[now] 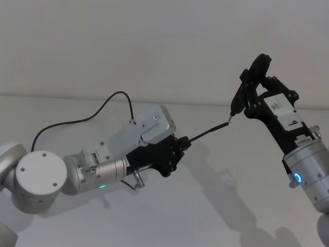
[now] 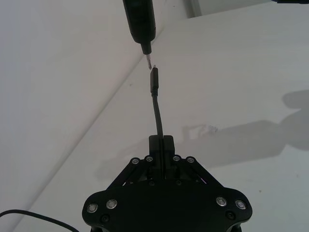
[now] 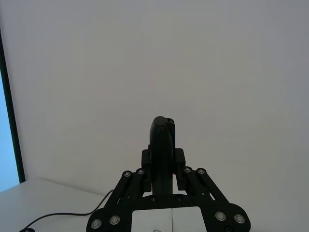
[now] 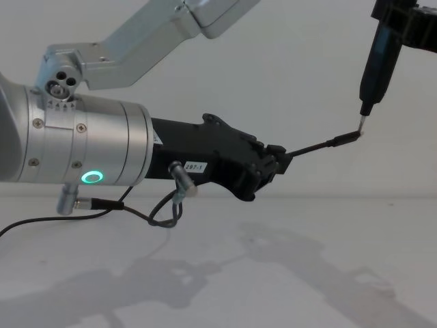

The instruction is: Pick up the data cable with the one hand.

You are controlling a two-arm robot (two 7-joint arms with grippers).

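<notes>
Your left hand (image 1: 181, 145) is clenched on the thin, bendy data cable (image 1: 208, 131), so grip near its plug.

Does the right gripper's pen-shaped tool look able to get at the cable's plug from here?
Probably yes. The left gripper holds the data cable out in open air, and the pen-shaped tool in the right gripper hangs just off the plug, nothing between.

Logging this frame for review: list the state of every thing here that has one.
data cable: lifted off the table, plug just short of the pen tip
left gripper: shut on the cable
right gripper: shut on the pen-shaped tool
pen-shaped tool: held tip down
</notes>
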